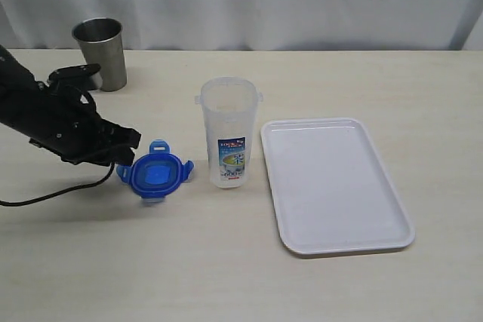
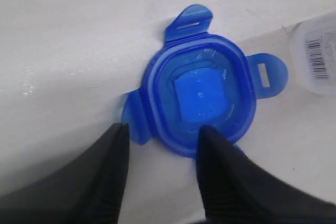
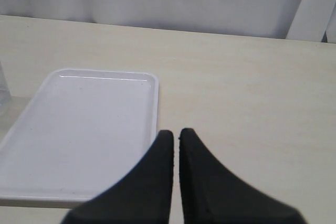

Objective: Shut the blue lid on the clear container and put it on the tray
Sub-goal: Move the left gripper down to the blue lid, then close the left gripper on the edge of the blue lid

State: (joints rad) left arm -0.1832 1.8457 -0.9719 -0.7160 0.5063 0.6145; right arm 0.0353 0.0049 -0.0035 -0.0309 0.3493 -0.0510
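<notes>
The clear container (image 1: 229,130) stands upright, uncovered. The blue lid (image 1: 156,173) lies flat just beside it, flaps splayed. The white tray (image 1: 332,186) lies flat at the container's other side.

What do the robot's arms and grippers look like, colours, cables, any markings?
The left arm is bulky and matt black, with a thin black cable trailing from it. The left gripper has two black fingers tapering to blunt tips, finely ridged on their inner faces. The right gripper has the same black tapered shape. No markings show.
</notes>
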